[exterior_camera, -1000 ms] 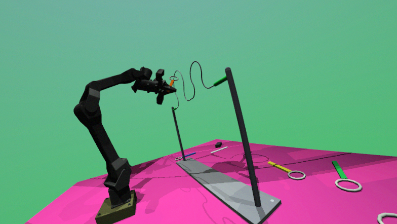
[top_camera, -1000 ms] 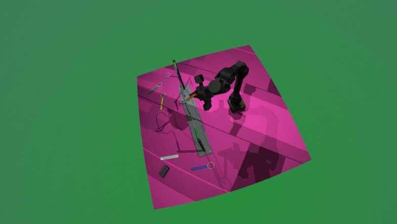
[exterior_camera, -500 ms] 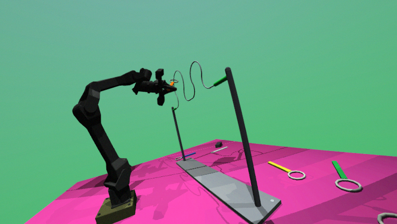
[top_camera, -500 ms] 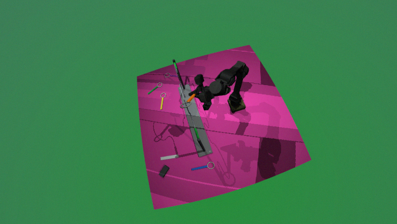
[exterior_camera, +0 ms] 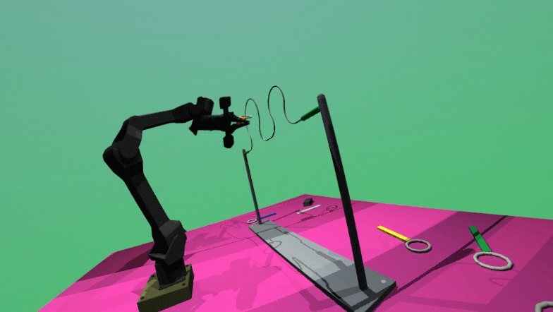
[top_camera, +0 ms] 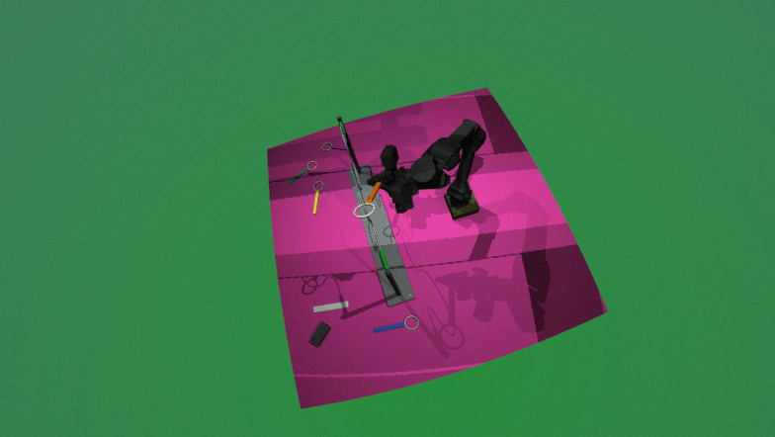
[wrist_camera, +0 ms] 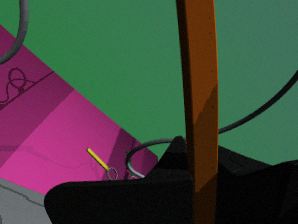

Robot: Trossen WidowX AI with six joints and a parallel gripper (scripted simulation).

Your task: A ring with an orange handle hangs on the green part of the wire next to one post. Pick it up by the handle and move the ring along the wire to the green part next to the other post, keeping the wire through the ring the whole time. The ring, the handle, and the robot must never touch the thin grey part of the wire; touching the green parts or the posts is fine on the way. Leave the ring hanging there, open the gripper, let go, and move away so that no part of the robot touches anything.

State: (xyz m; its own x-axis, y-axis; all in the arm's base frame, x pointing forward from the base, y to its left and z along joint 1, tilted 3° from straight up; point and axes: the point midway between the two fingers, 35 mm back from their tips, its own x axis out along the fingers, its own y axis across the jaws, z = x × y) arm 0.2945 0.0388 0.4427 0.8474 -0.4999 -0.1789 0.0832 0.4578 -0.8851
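Observation:
The gripper [top_camera: 378, 183] [exterior_camera: 247, 122] [wrist_camera: 204, 200] is shut on the orange handle [top_camera: 374, 192] [wrist_camera: 202, 75]. The pale ring [top_camera: 355, 213] at the handle's end lies nearly flat in the exterior view, around the steep wire stretch above the far post [top_camera: 393, 284] [exterior_camera: 251, 186]. Whether ring and wire touch is too small to tell. The grey wire [exterior_camera: 274, 120] [wrist_camera: 23, 25] waves between the far post's green part [top_camera: 384, 260] [exterior_camera: 246, 152] and the near post's green part [top_camera: 342, 128] [exterior_camera: 310, 113]. The fingers hide some wire in the exterior view. The ring is outside the wrist view.
The near post [top_camera: 351, 151] [exterior_camera: 341, 174] stands on the grey base [top_camera: 398, 271] [exterior_camera: 310, 251]. Loose rings with yellow [top_camera: 315, 204] [exterior_camera: 391, 233], green [top_camera: 298, 175] [exterior_camera: 479, 238] and blue [top_camera: 388, 327] handles lie on the table, with a white bar [top_camera: 330, 306] and dark block [top_camera: 319, 333].

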